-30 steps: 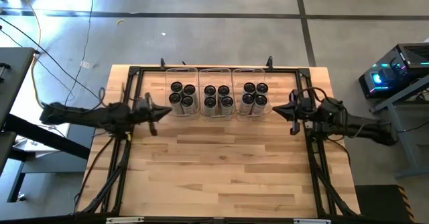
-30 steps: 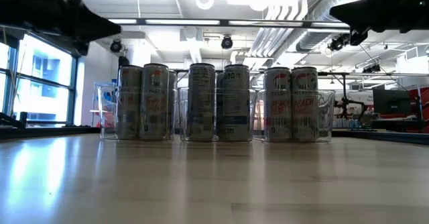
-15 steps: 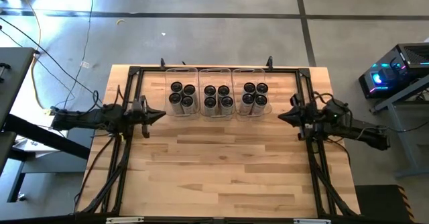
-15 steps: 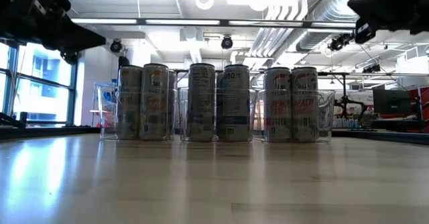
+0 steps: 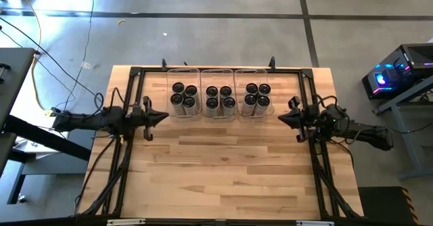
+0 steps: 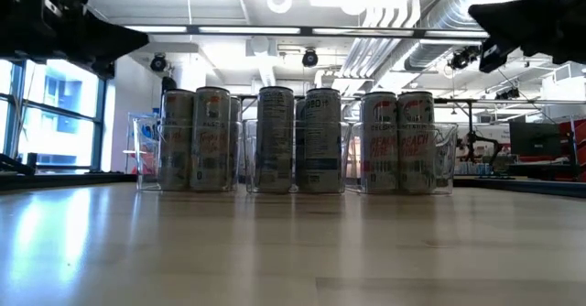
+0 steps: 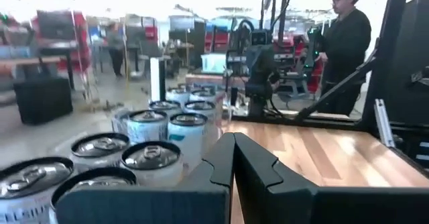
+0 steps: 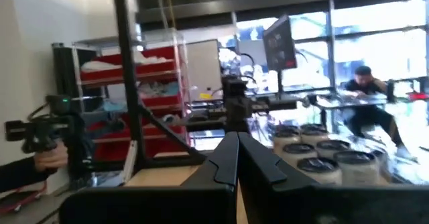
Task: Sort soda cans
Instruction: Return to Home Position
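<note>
Now both arms have drawn back toward the bench (image 5: pixel 223 172) sides. Left claw (image 5: pixel 162 116) at frame left and right claw (image 5: pixel 282 118) at frame right are closed and empty. Soda cans (image 5: pixel 220 99) stand grouped in three clear bins (image 5: pixel 217 70), upper centre. Sorting appears complete.

Soda cans (image 6: pixel 275 141) showing printed lettering down sides in low view, red on some, dark on others; 'PEACH' readable on right-hand cans, most of the rest too blurred for reading. Nothing else legible showing, except 'ELSIUS' on a can in left wrist view.
</note>
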{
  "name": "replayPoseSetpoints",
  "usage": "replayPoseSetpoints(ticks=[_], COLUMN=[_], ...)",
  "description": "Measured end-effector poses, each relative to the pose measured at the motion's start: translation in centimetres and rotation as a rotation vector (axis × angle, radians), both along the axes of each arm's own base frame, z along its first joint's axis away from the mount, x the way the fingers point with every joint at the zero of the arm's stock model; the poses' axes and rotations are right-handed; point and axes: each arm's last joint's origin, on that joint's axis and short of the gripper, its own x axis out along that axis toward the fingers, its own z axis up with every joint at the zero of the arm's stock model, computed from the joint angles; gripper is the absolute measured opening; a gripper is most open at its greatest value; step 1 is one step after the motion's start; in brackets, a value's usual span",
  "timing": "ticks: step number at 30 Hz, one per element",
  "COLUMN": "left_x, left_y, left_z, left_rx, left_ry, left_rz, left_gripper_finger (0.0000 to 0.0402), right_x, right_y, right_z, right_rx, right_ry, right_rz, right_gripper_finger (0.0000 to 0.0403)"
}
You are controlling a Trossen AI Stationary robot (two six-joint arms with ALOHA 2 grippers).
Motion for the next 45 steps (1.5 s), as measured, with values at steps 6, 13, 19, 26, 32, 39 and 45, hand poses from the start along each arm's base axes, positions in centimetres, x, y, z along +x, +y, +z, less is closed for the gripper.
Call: replayPoseSetpoints(ticks=[6, 13, 19, 26, 32, 39, 45], left_x=[0.2, 0.2, 0.2, 0.2, 0.2, 0.2, 0.2], left_y=[0.0, 0.0, 0.0, 0.0, 0.0, 0.0, 0.0], left_z=[-0.6, -0.6, -0.6, -0.6, -0.6, -0.6, -0.7], left_rx=[0.0, -0.021, -0.021, -0.021, -0.021, -0.02, 0.165], left_ry=[-0.003, -0.005, -0.006, -0.006, -0.006, -0.005, 0.036], left_rz=[0.008, 0.011, 0.011, 0.011, 0.011, 0.012, 0.029], left_gripper_finger=[0.0, 0.0, 0.0, 0.0, 0.0, 0.0, 0.0], right_x=[0.3, 0.5, 0.6, 0.6, 0.6, 0.6, 0.6], right_y=[-0.2, 0.1, 0.1, 0.1, 0.1, 0.1, 0.1], right_z=[-1.0, -2.5, -2.6, -2.6, -2.6, -2.6, -2.6], right_rx=[0.103, 0.133, 0.136, 0.138, 0.043, -0.059, -0.04], right_ry=[0.098, 0.259, 0.273, 0.273, 0.275, 0.275, 0.275], right_rz=[-0.112, -0.092, -0.096, -0.096, -0.111, -0.126, -0.123], right_gripper_finger=[0.0, 0.0, 0.0, 0.0, 0.0, 0.0, 0.0])
